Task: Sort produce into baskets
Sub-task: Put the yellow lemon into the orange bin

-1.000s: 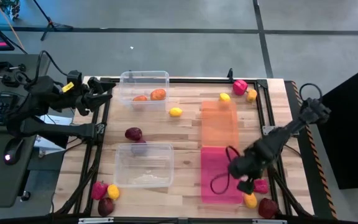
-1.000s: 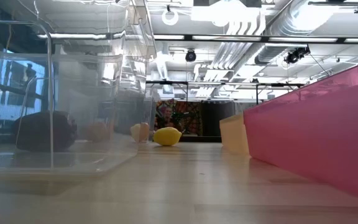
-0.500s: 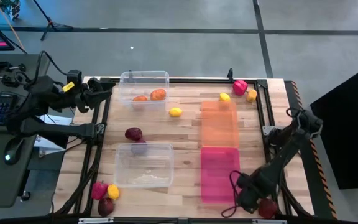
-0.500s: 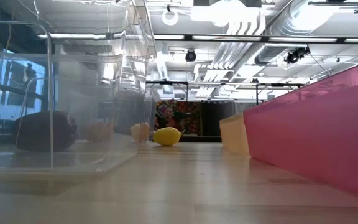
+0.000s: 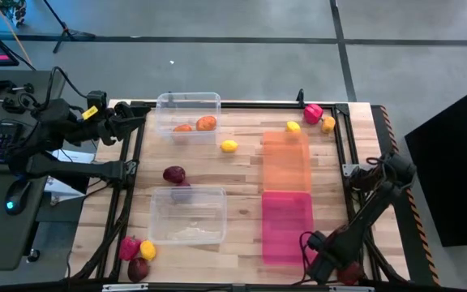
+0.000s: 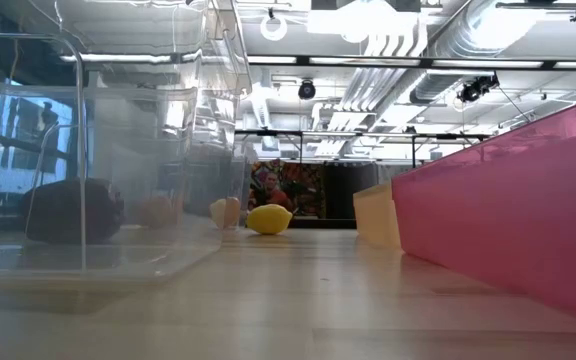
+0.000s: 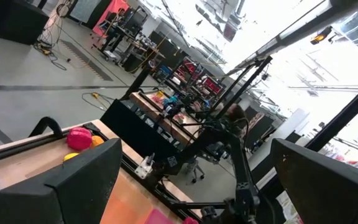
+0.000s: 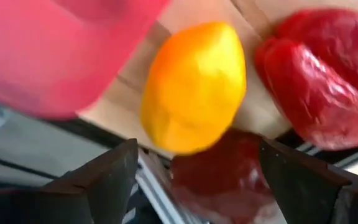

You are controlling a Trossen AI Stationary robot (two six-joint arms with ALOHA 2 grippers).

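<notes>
My right gripper hangs open over the table's near right corner, beside the pink bin. In the right wrist view its fingers stand either side of a yellow-orange piece, a pink-red piece and a dark maroon piece, all lying on the table; it touches none of them. In the high view the arm hides most of these pieces; only the maroon one shows. My left gripper waits open off the table's far left edge.
The far clear bin holds two orange pieces. The near clear bin and the orange bin also stand on the table. A lemon and two maroon pieces lie between them. Three pieces lie far right and three near left.
My right gripper has gone from beside the pink bin's right side toward the table's near edge and down, over the pieces at the near right corner, which its arm now covers in the high view.
</notes>
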